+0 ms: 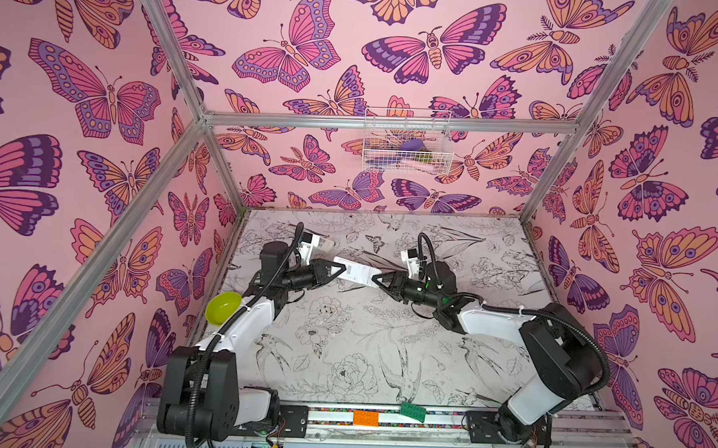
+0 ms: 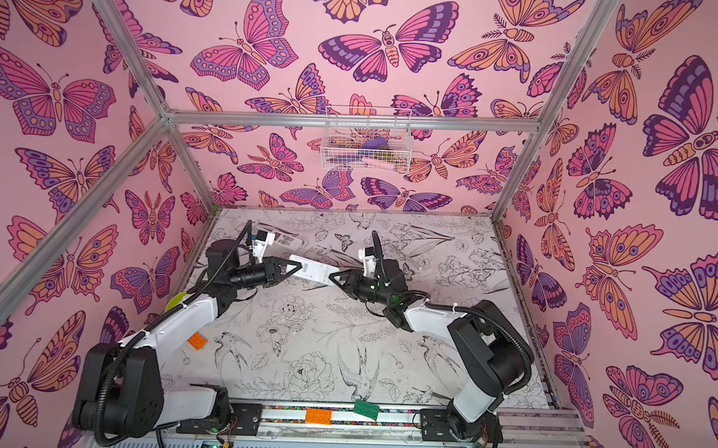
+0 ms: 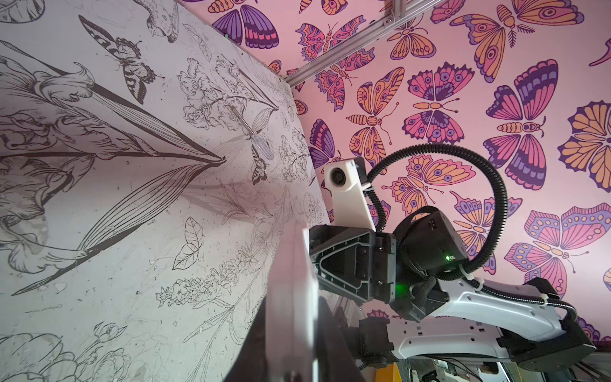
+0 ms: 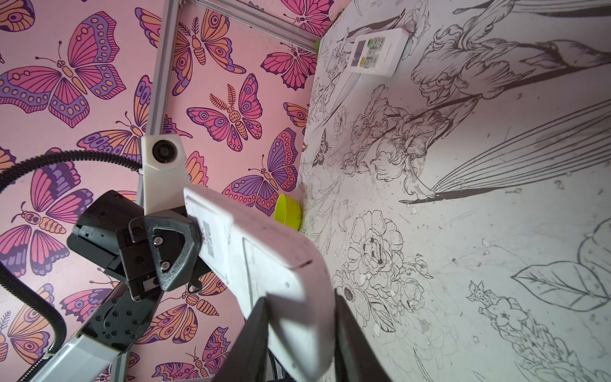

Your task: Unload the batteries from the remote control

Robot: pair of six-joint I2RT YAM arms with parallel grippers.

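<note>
- Remote control (image 1: 361, 271) is held clear of the tabletop (image 1: 343, 349), spanning the gap between the two arms, label side up.
- Progress: early stage. The battery cover (image 4: 277, 251) looks seated, and no batteries are visible anywhere, so presumably all are inside. Left to do: open the cover and take the cells out.
- Left jaws pinch the labelled end.
- Right jaws flank the opposite end, with the pads (image 4: 254, 337) not yet pressed on the edges. The cover lies toward this end.
- A second remote (image 4: 377, 49) lies face up at the back left. The green bowl (image 1: 222, 308) is a likely drop spot.
</note>
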